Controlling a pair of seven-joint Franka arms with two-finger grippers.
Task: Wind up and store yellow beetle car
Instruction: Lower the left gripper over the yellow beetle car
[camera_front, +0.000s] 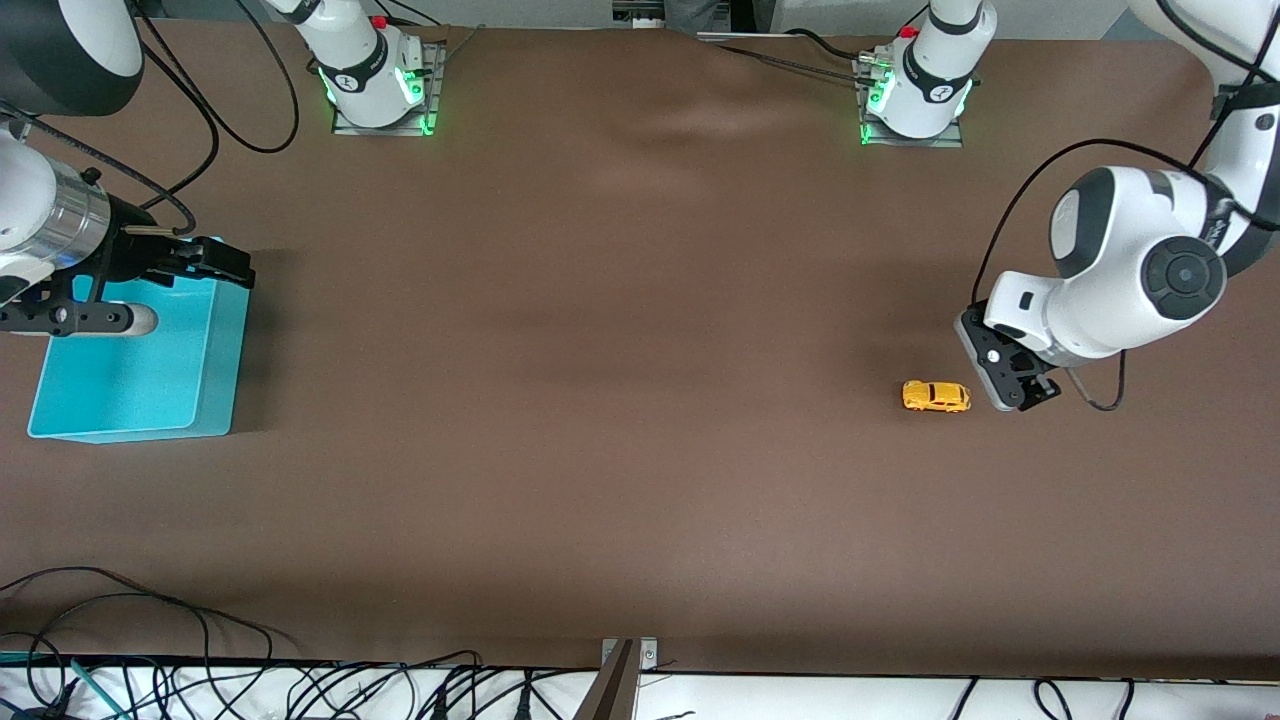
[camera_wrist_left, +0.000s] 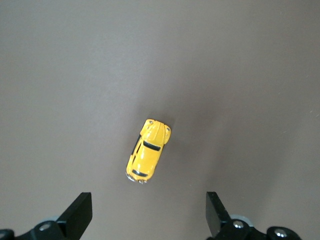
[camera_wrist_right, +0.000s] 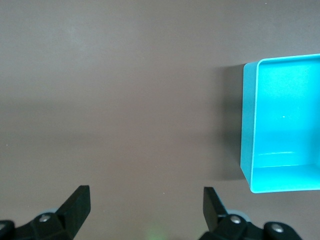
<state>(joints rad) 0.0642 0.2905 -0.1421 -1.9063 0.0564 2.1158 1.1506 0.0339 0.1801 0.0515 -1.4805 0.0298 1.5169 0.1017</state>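
Front view: yellow beetle car (camera_front: 936, 396) on desk; left gripper (camera_front: 1012, 385) beside it, right gripper (camera_front: 215, 262) over blue bin (camera_front: 140, 385), both w/ jaws wide.

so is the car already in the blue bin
No, the yellow beetle car sits on the bare table beside the left gripper, apart from the blue bin.

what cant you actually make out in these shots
- Yellow beetle car: any wind-up part; its underside is hidden in the front and left wrist views.
- Teal bin: part of its inside, covered by the right gripper in the front view and cut off by the right wrist view's edge.
- Left gripper: its height over the table beside the car; fingers are apart.
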